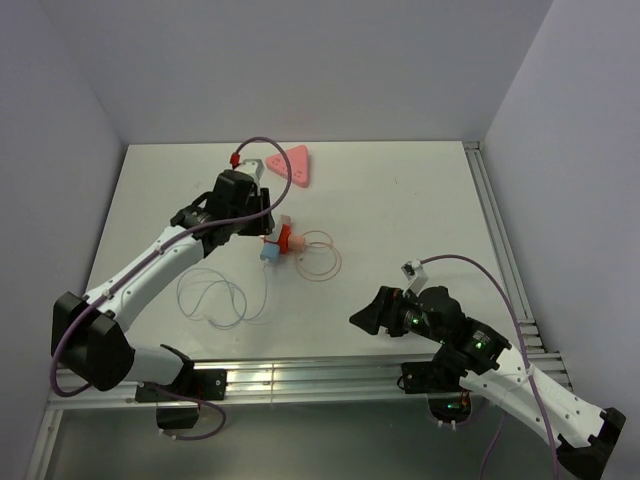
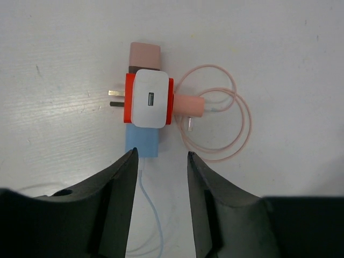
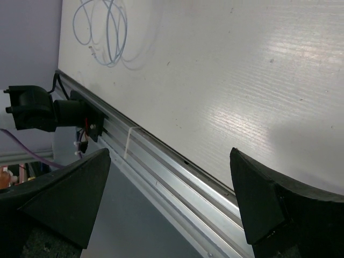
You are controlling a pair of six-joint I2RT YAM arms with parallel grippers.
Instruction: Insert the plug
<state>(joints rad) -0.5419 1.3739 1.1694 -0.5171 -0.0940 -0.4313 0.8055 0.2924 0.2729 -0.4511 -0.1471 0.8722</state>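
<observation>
Left fingers (image 2: 121,199) parted, empty; blue plug (image 2: 142,141) at 12 o'clock: centre your grip on it. Right fingers (image 3: 64,193) spread.

place: robot lab cell | evidence: white table (image 1: 400,200), plain walls (image 1: 300,60), aluminium rail (image 1: 330,376)

One adapter (image 2: 149,99), one pink cable (image 2: 249,119), one blue cable (image 2: 156,209), one triangle (image 1: 292,165).
</observation>
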